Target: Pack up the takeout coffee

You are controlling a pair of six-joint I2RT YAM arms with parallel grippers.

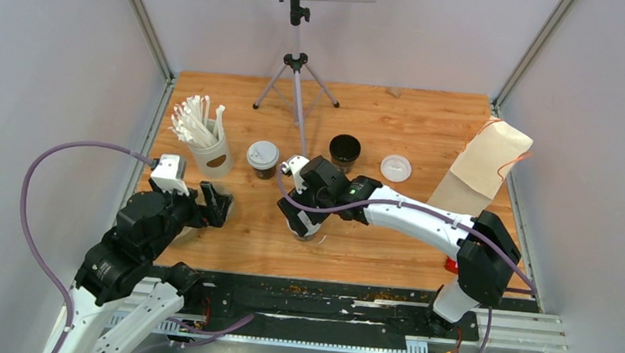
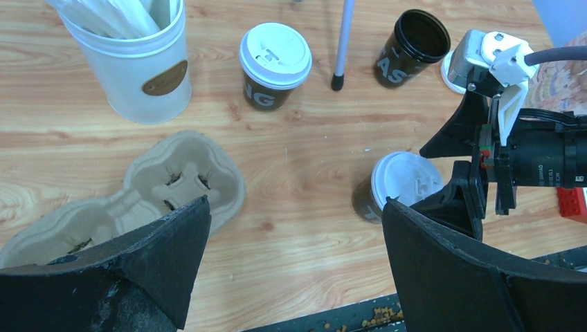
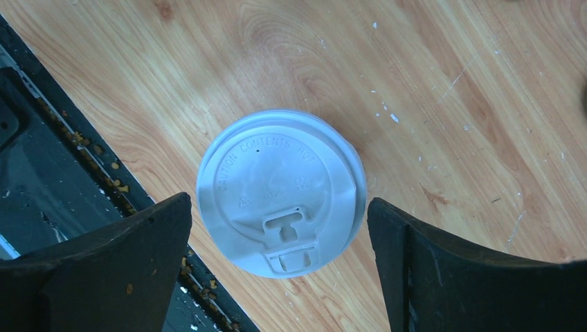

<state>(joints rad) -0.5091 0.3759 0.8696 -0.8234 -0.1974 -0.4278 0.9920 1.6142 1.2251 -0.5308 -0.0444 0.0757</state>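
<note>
Pale grey walls [image 1: 50,38] on three sides; light wood tabletop [image 1: 398,116]; metal frame posts [image 1: 142,16] at rear corners; even light.

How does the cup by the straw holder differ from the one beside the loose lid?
The lidded cup, by the straw holder, wears a white lid; the open cup, by the loose lid, has none. The lidded cup stands left of the tripod leg, the open cup right. Both are black with pale lettering, upright on the table.
</note>
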